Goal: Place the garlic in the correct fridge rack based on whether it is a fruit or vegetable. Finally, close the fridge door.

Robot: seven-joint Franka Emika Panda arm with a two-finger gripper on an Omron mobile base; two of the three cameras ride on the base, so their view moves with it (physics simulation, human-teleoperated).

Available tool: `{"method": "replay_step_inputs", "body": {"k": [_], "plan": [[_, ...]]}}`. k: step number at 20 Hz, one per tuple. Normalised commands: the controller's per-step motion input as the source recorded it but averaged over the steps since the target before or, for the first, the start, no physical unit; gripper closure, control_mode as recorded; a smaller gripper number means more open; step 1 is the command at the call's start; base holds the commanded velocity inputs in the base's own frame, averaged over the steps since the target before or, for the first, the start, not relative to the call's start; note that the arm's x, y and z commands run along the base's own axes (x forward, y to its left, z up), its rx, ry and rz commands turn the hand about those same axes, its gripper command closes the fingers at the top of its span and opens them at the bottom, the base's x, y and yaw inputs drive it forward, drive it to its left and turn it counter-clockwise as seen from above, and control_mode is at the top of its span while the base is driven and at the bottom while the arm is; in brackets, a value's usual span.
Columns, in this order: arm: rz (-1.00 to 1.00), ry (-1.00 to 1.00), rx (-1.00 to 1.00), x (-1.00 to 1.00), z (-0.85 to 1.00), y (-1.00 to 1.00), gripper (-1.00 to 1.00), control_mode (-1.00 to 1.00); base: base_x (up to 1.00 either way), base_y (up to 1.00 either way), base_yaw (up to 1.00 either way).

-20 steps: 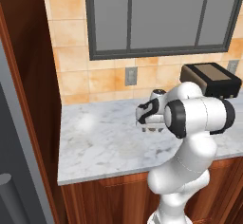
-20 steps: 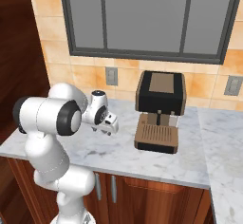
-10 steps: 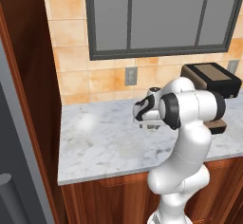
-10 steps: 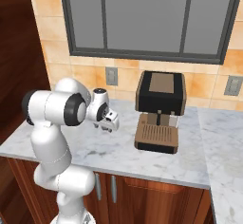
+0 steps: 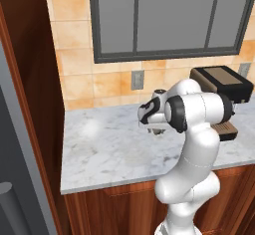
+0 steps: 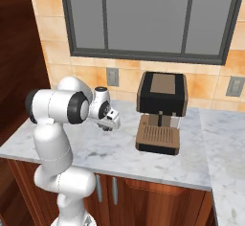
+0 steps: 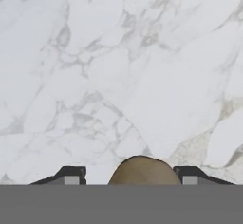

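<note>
**Garlic between the fingers, the fridge still to come**

In the hand view the garlic (image 7: 144, 170), a dull tan lump, sits between the two dark fingertips (image 7: 71, 174) of the gripper (image 7: 131, 174), just above the marble table (image 7: 118, 66). There is a small gap on the left side of it only, so I cannot tell if the gripper already grasps it or is only around it; the fingers are neither wide apart nor pressed together.

In the left base view the gripper (image 5: 155, 128) hangs low over the table (image 5: 104, 149), near the middle and left of the coffee machine (image 5: 221, 87). In the right base view the gripper (image 6: 109, 122) is also close above the table (image 6: 95, 148), left of the coffee machine (image 6: 160, 112).

By my judgement the task is at its beginning: the pick-up of the garlic is in progress. What remains is nearly everything: to lift it, to carry it to the fridge at the left, to put it on the right rack, and to close the door (image 5: 17, 179), whose grey edge stands at the near left.
</note>
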Motion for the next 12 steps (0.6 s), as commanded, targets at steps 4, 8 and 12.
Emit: {"method": "replay_step_inputs", "body": {"k": [4,8,12], "plan": [[0.00,0.00,0.00,0.00,0.00,0.00,1.00,-1.00,0.00,0.00,0.00],[0.00,-0.13,0.00,-0.18,0.19,0.03,1.00,-1.00,0.00,0.00,0.00],[0.00,-0.16,-0.04,-0.21,0.48,0.27,1.00,-1.00,0.00,0.00,0.00]]}}
